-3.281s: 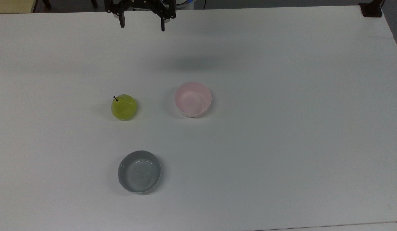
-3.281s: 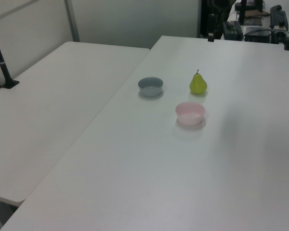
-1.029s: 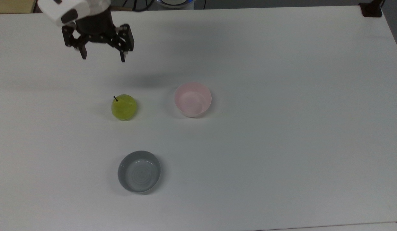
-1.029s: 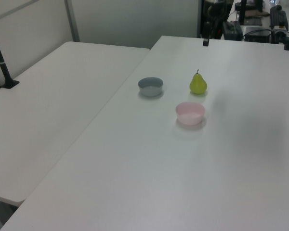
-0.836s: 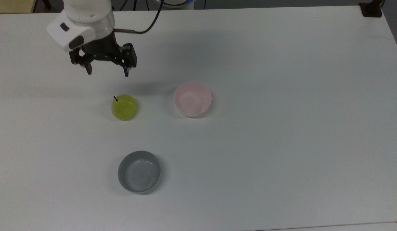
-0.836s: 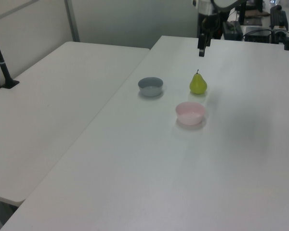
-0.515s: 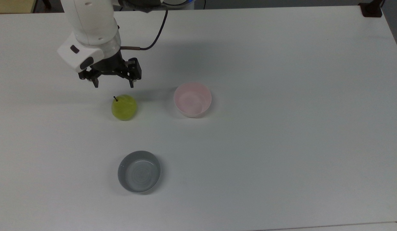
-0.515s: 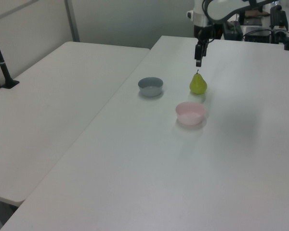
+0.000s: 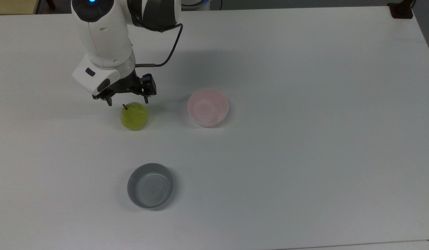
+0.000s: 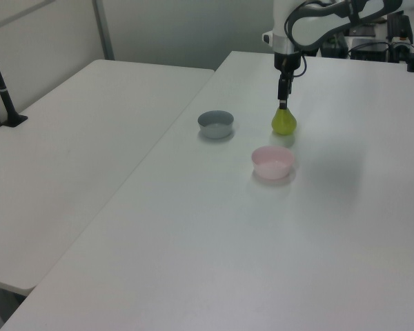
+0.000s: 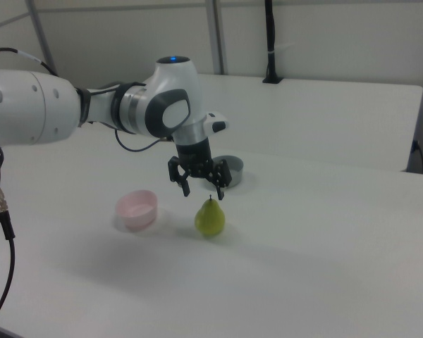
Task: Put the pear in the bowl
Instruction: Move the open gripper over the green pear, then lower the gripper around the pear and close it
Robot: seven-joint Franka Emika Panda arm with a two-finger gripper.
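Note:
The yellow-green pear [image 9: 134, 116] stands upright on the white table [image 9: 304, 139], stem up, also in the left view [image 10: 283, 121] and right view [image 11: 210, 218]. The pale pink bowl [image 9: 208, 107] sits empty to the top view's right of it, a bowl's width away [image 10: 272, 162] [image 11: 137, 208]. My gripper [image 9: 127, 102] hangs open just above the pear's top, pointing down, its two black fingers either side of the stem in the right view [image 11: 203, 191]. It touches nothing. In the left view the gripper [image 10: 283, 96] sits right over the stem.
A shallower grey bowl [image 9: 150, 185] stands nearer the top view's lower edge, below the pear [image 10: 215, 123]. A second white table [image 10: 69, 158] adjoins on the left view's left, with a black post [image 10: 0, 83]. A black clamp [image 9: 402, 10] sits at the table's far corner.
The arm came from the table's far edge toward the pear and lowered; the open gripper now hovers right over the stem. Pear and both bowls have not moved.

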